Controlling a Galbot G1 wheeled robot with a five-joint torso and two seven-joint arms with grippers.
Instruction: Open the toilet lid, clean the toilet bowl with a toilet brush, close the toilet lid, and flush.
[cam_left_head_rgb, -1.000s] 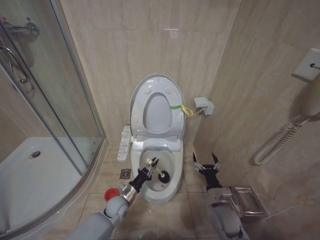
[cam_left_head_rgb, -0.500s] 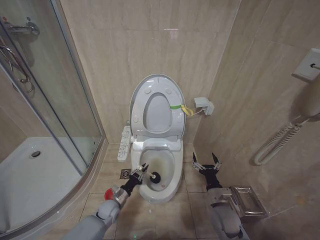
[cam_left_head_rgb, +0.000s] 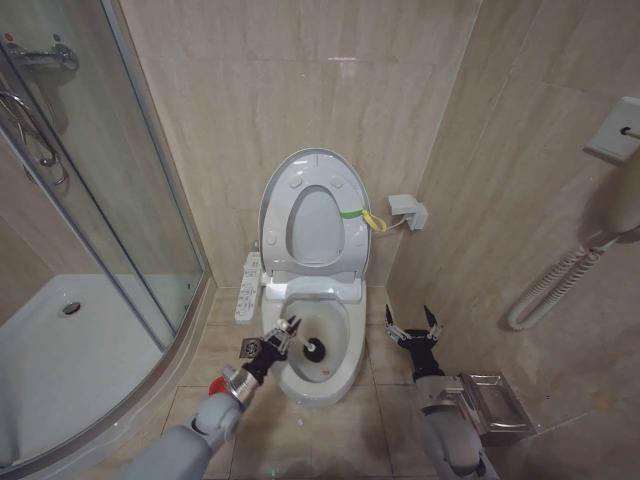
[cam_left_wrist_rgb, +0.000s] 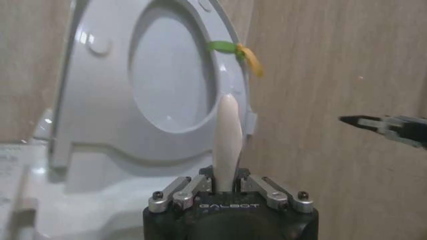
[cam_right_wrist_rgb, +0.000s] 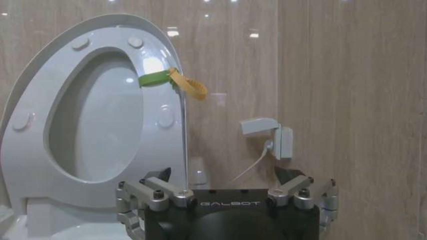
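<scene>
1. Left claw (cam_left_head_rgb: 282, 335) is clamped on the thin pale handle of the black round-bristled toilet brush (cam_left_head_rgb: 313, 348), head inside the stained white ceramic toilet bowl (cam_left_head_rgb: 345, 368).
2. Glossy white oval toilet lid (cam_left_head_rgb: 343, 185) stands raised.
3. Right claw (cam_left_head_rgb: 413, 324) hovers spread wide, empty, beside the bowl.

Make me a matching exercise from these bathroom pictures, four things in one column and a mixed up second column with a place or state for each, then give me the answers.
Column one:
1. toilet lid
2. toilet brush
3. left end effector
4. right end effector

Column two:
A. open, holding nothing, beside the toilet near the wall
B. raised upright against the wall
C. shut on a thin pale handle
D. black head down inside the toilet bowl

Right pairs: 1-B, 2-D, 3-C, 4-A
</scene>
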